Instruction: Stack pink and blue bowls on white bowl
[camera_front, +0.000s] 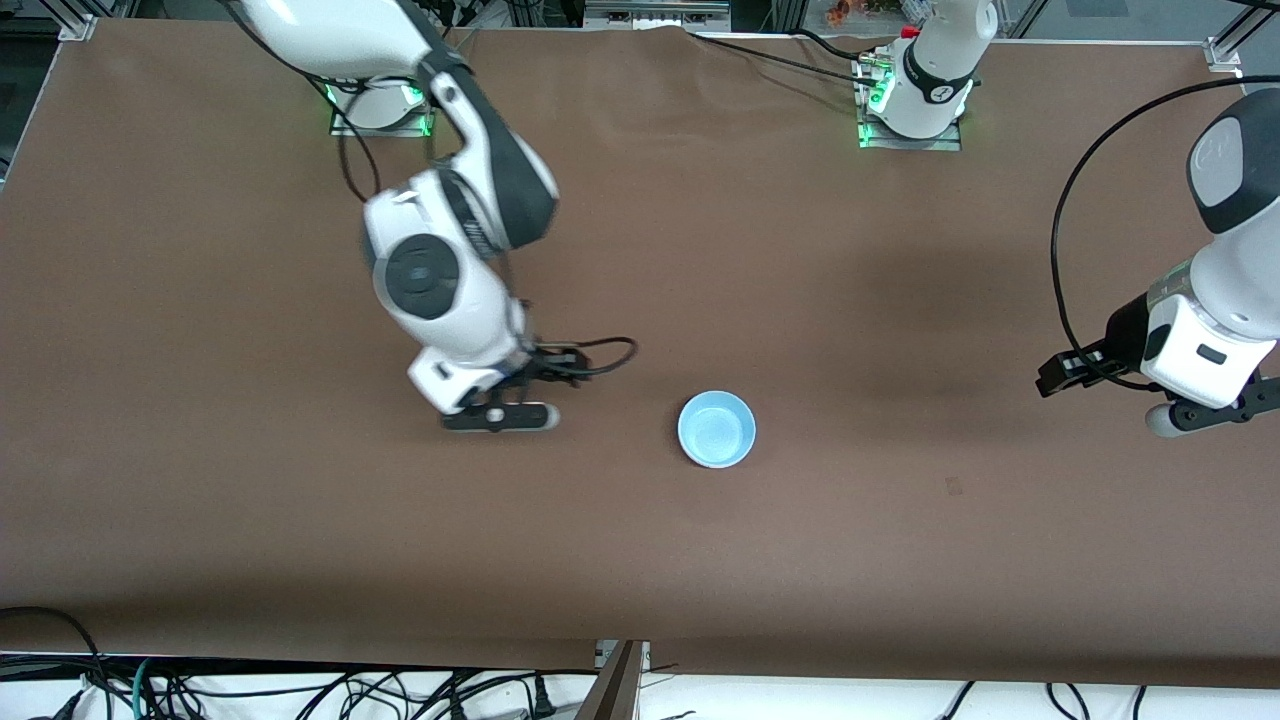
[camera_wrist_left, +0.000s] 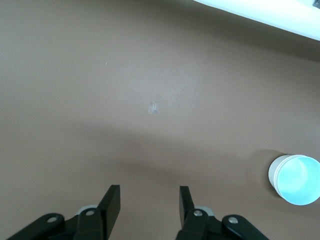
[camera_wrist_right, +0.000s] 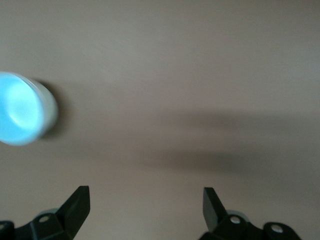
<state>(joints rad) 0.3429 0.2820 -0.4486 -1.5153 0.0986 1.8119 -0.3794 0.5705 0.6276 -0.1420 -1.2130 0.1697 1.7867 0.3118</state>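
Note:
One light blue bowl (camera_front: 716, 429) stands near the middle of the table, and I see its blue inside from above. In the left wrist view (camera_wrist_left: 296, 180) and the right wrist view (camera_wrist_right: 19, 109) its outer wall looks white, so it seems to sit in the white bowl (camera_wrist_left: 272, 175). No pink bowl is in view. My right gripper (camera_front: 500, 416) is open and empty over bare table, beside the bowl toward the right arm's end (camera_wrist_right: 146, 195). My left gripper (camera_front: 1205, 415) is open and empty, high over the table at the left arm's end (camera_wrist_left: 150, 192).
The brown table cover (camera_front: 900, 300) is bare apart from the bowl. A small pale mark (camera_wrist_left: 154, 108) lies on the cover between the left gripper and the bowl. Cables hang off the table's front edge (camera_front: 300, 690).

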